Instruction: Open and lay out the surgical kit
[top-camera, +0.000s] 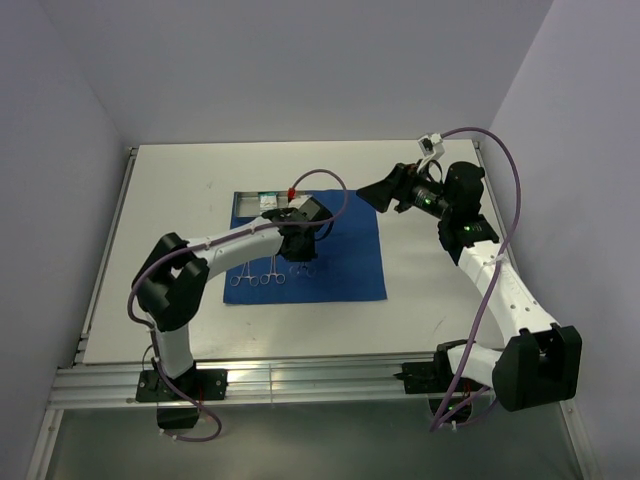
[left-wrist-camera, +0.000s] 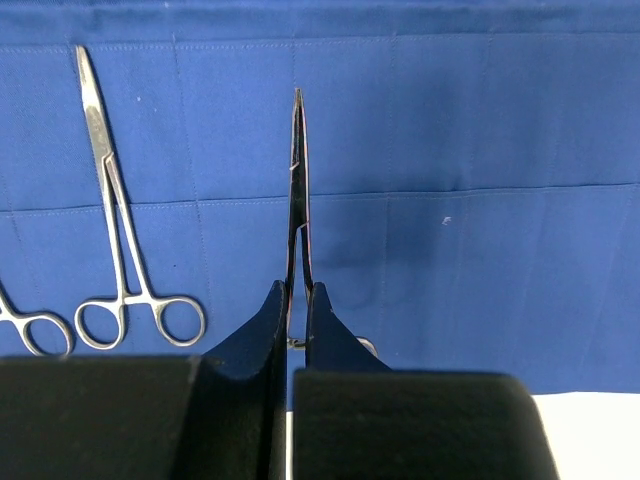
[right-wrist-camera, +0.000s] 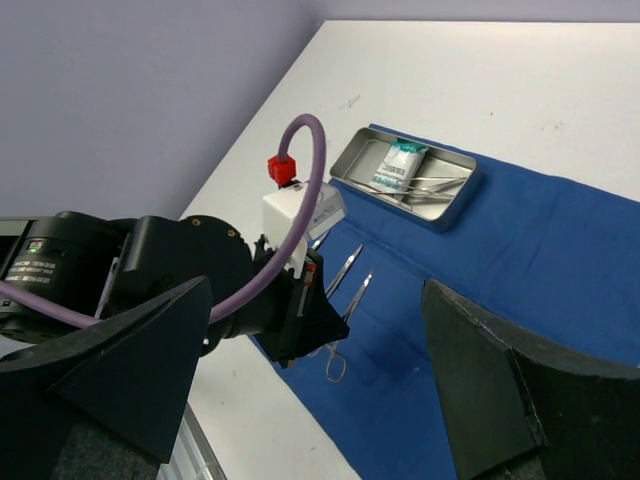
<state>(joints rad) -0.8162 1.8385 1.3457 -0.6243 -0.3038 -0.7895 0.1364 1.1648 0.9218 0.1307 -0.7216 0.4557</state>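
Observation:
The royal-blue cloth (top-camera: 340, 260) lies spread flat on the table. The steel tray (right-wrist-camera: 455, 200) stands on its far left corner and holds the white-green packet (right-wrist-camera: 393, 166) and some slim instruments (right-wrist-camera: 432, 186). My left gripper (left-wrist-camera: 297, 296) is shut on a ring-handled clamp (left-wrist-camera: 297, 180), low over the cloth's middle, tip pointing away. I cannot tell whether the clamp touches the cloth. Two more clamps (left-wrist-camera: 118, 225) lie side by side on the cloth to its left. My right gripper (top-camera: 378, 193) is open and empty, raised beyond the cloth's far right corner.
The white table (top-camera: 180, 200) surrounds the cloth, with purple walls at the back and sides. The left arm's purple cable (right-wrist-camera: 300, 210) loops above its wrist. An aluminium rail (top-camera: 300, 380) runs along the near edge.

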